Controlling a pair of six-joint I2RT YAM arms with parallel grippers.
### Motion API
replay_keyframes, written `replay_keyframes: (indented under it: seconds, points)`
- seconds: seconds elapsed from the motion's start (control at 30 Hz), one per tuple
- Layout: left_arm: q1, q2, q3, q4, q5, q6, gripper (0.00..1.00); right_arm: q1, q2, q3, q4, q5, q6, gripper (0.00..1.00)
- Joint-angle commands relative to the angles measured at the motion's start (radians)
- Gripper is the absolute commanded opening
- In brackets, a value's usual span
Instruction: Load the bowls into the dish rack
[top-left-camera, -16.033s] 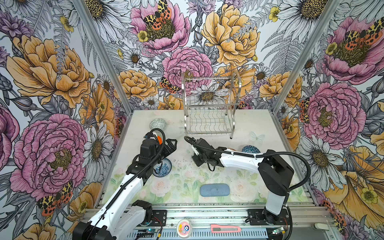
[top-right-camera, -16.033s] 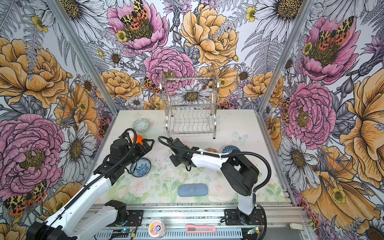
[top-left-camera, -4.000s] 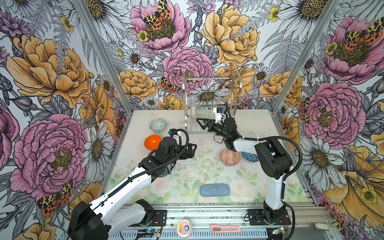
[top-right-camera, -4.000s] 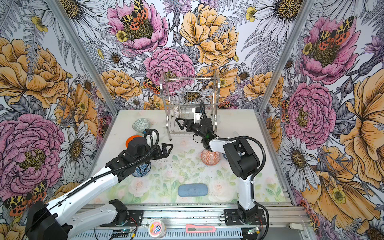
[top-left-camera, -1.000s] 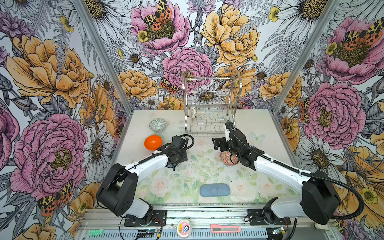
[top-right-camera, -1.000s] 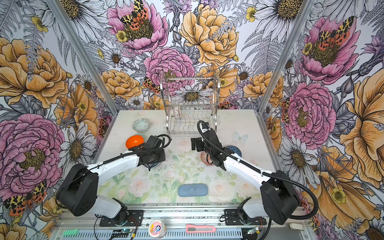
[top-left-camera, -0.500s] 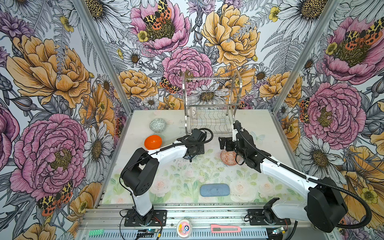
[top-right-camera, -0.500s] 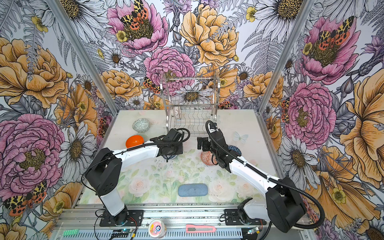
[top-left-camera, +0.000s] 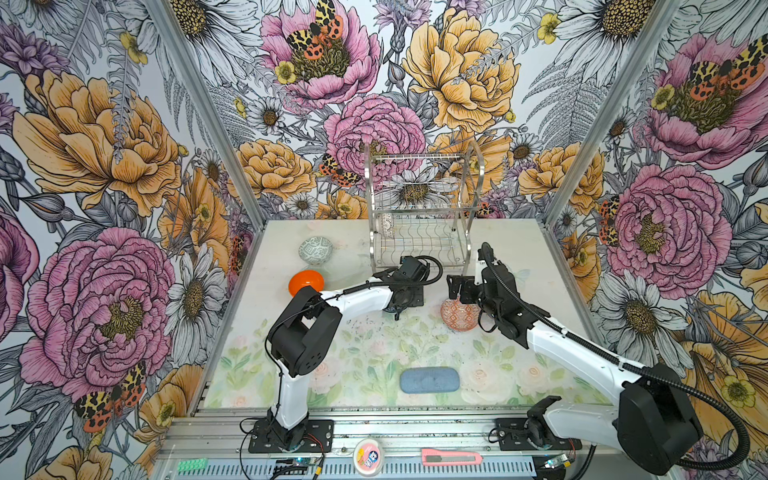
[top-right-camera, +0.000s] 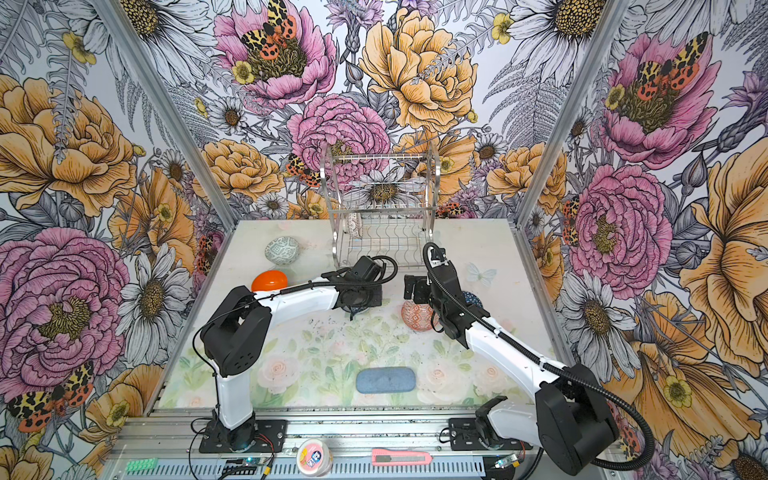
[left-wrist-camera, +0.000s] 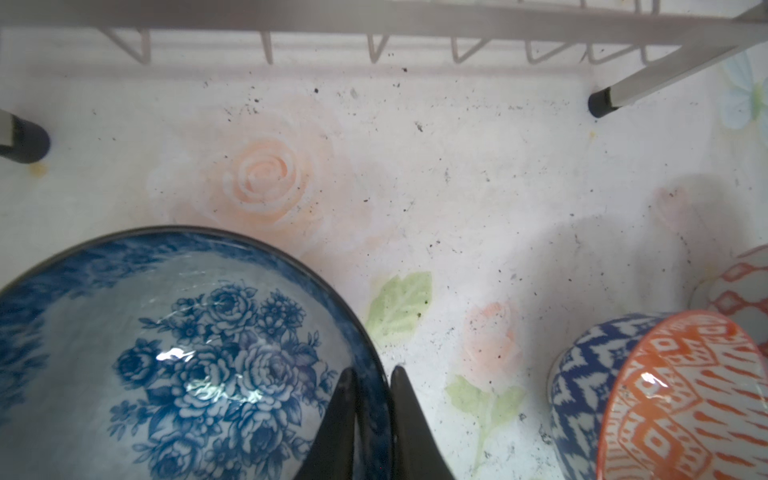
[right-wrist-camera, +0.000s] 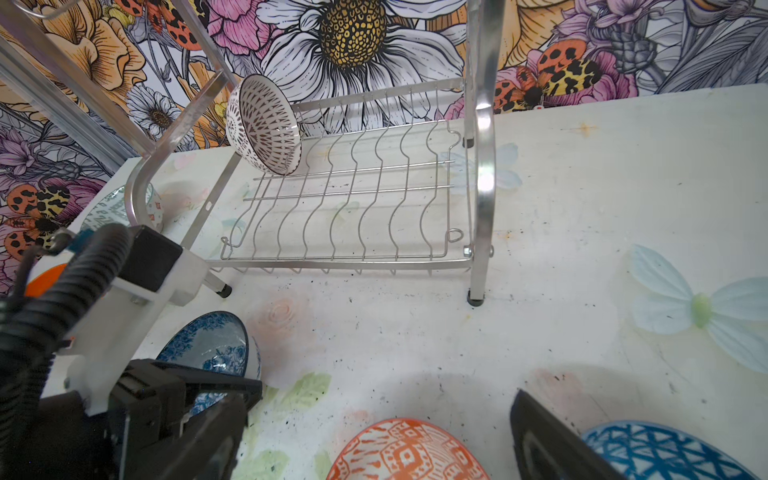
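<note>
My left gripper (left-wrist-camera: 372, 395) is shut on the rim of the blue floral bowl (left-wrist-camera: 187, 353), one finger inside and one outside. It holds the bowl low over the table, just in front of the dish rack (top-left-camera: 419, 208). A black-and-white lattice bowl (right-wrist-camera: 266, 124) leans on the rack's lower tier at its left end. My right gripper (right-wrist-camera: 374, 432) is open above the orange-white geometric bowl (top-left-camera: 459, 315), with nothing between its fingers. The dark-blue triangle-patterned bowl (right-wrist-camera: 665, 453) sits just right of it. The grey-green bowl (top-left-camera: 315, 250) and the plain orange bowl (top-left-camera: 306, 281) lie at the table's left.
A blue-grey oblong pad (top-left-camera: 429, 380) lies near the front edge. The rack's front legs (left-wrist-camera: 602, 102) stand close ahead of the left gripper. The two grippers are near each other at mid-table. Floral walls enclose the table on three sides.
My left gripper has carried the blue floral bowl to the right, to the front of the rack. The right gripper has drifted slightly right and stays open over the orange-white bowl.
</note>
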Motion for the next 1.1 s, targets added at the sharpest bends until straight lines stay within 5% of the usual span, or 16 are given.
replay_keyframes:
  seconds: [0.0,0.73,1.07]
  points:
    - [-0.016,0.027,-0.006,-0.006,0.076,-0.022,0.2,-0.011,-0.026,-0.01,-0.003,-0.005,0.008,1.0]
    - [0.023,-0.302,-0.119,-0.015,-0.048,0.021,0.45,-0.013,-0.029,0.007,-0.006,-0.061,-0.003,0.99]
    - [0.122,-0.578,-0.313,-0.012,-0.083,-0.007,0.91,0.096,0.108,0.139,-0.032,-0.094,-0.108,1.0]
